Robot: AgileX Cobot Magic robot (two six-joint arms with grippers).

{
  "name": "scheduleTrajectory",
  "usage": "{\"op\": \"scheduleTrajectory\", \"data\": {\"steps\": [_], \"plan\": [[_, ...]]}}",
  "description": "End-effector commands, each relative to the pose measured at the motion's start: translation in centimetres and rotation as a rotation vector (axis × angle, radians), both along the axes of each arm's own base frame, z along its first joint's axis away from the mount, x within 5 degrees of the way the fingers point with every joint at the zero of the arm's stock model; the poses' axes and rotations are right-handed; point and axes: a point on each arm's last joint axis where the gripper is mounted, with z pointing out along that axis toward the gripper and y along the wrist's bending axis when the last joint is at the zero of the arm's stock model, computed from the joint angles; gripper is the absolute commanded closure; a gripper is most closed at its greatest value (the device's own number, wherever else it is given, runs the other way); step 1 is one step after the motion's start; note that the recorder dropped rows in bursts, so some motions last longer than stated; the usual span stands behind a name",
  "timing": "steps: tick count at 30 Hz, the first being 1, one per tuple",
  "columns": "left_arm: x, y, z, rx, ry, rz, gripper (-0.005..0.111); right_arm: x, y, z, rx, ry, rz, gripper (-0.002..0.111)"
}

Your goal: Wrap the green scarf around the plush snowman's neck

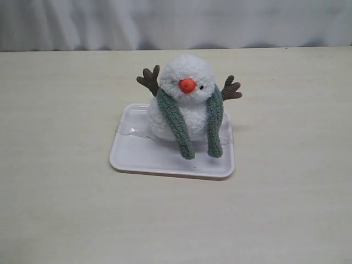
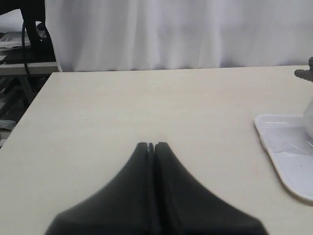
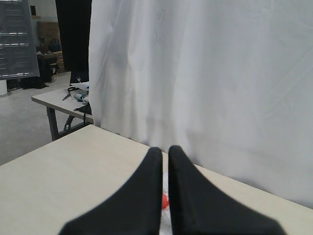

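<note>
The plush snowman (image 1: 187,74) sits upright at the back of a white tray (image 1: 137,157) in the exterior view. The green scarf (image 1: 173,118) lies over its shoulders, covering the snowman's neck, and both ends hang down the front to the tray without crossing. Neither gripper shows in the exterior view. My left gripper (image 2: 152,145) is shut and empty above bare table, with the tray (image 2: 288,161) and a brown twig arm (image 2: 305,73) off to one side. My right gripper (image 3: 165,149) is shut with nothing held; the snowman's orange nose (image 3: 165,200) peeks through the thin slit between its fingers.
A white curtain (image 1: 176,22) hangs along the table's far edge. Beyond the table's side edge in the left wrist view stand dark cables and shelving (image 2: 24,44). Another table with small items (image 3: 73,98) stands further off in the right wrist view.
</note>
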Motion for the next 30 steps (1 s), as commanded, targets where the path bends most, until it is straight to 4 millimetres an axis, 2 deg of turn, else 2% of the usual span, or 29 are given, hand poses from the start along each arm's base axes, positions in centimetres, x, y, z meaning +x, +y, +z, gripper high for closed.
{"op": "scheduleTrajectory", "data": {"steps": [1, 26, 30], "plan": [[-0.02, 0.03, -0.11, 0.008, 0.005, 0.002, 0.107, -0.06, -0.05, 0.01, 0.006, -0.008, -0.003, 0.104], [-0.01, 0.01, -0.04, 0.006, -0.003, -0.001, 0.107, -0.03, -0.08, -0.03, 0.0, -0.01, -0.007, 0.104], [-0.01, 0.01, -0.04, 0.006, -0.003, -0.001, 0.107, -0.65, 0.01, -0.25, 0.071, 0.007, 0.025, 0.104]]}}
